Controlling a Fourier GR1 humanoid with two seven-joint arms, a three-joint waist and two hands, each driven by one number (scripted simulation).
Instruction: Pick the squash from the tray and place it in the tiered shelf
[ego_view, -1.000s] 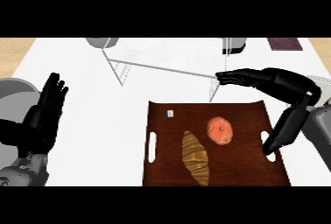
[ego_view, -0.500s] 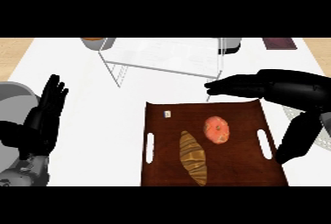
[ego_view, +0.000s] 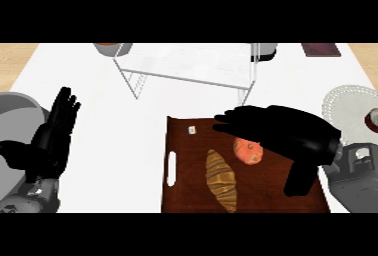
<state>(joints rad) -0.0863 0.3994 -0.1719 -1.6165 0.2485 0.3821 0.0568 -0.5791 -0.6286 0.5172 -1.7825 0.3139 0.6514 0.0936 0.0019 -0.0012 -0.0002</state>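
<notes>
Squash: lying in the tray's right half, reddish orange, partly under the right hand.
Croissant: lying just left of the squash, lengthwise, apart from it.
Tray: dark brown, sitting on the white counter.
Right hand: hovering over the squash, fingers relaxed and spread, gripping nothing.
Tiered shelf: standing beyond the tray, toward the left.
Left hand: resting at the left edge, fingers straight, pointing up.
Plate: sitting at the right edge.
</notes>
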